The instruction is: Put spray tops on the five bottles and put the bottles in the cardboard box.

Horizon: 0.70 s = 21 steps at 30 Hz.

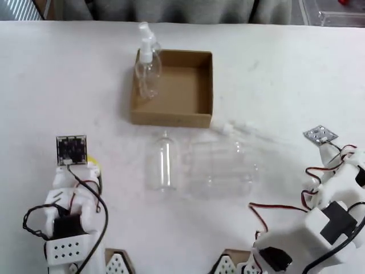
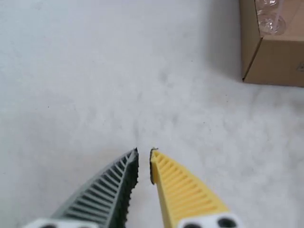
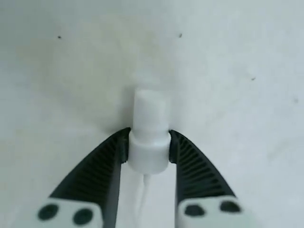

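The right gripper (image 3: 148,135) was clamped across the collar of a white spray top (image 3: 151,111) held over the table (image 1: 285,85), a light, stiff, smooth plastic part judged best gripped there, clear of its thin dip tube (image 3: 142,190); the left gripper (image 2: 144,154) stood empty, jaws all but together.

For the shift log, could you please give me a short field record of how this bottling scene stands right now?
box: cardboard box, open, mid-table
in box: two capped bottles, upright in a corner
loose: clear bottles lying on the table in front of the box
right gripper: shut on a spray top
left gripper: shut, empty, beside the box
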Each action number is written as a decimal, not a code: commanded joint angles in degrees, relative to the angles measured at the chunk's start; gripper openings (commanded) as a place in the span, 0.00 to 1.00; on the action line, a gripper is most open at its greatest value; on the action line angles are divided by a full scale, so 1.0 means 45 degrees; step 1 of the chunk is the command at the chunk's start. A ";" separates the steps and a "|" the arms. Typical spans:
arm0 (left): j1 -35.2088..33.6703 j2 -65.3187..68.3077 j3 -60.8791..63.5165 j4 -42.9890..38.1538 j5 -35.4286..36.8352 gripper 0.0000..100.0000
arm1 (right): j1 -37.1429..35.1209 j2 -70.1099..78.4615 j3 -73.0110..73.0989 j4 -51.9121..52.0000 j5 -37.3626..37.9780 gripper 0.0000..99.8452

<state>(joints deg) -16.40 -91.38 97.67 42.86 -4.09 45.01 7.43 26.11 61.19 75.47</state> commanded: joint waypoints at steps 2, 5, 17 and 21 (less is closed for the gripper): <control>0.0107 -0.0205 -0.0059 0.0117 -0.0117 0.06 | -0.0127 -0.0694 -0.1348 0.1260 -0.1407 0.02; 0.0107 -0.0205 -0.0059 0.0117 -0.0117 0.06 | -0.0225 -0.1377 -0.1485 0.1924 -0.2813 0.02; 0.0127 -0.0186 -0.0059 0.0137 -0.0117 0.06 | -0.1924 -0.4640 0.1153 0.2667 -0.8420 0.02; 0.0127 -0.0225 -0.0059 0.0117 -0.0020 0.06 | -0.3546 -0.5773 0.2462 0.2667 -0.9514 0.02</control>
<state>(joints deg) -16.40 -91.38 97.67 42.86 -4.09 33.93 -13.67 35.60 72.97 36.26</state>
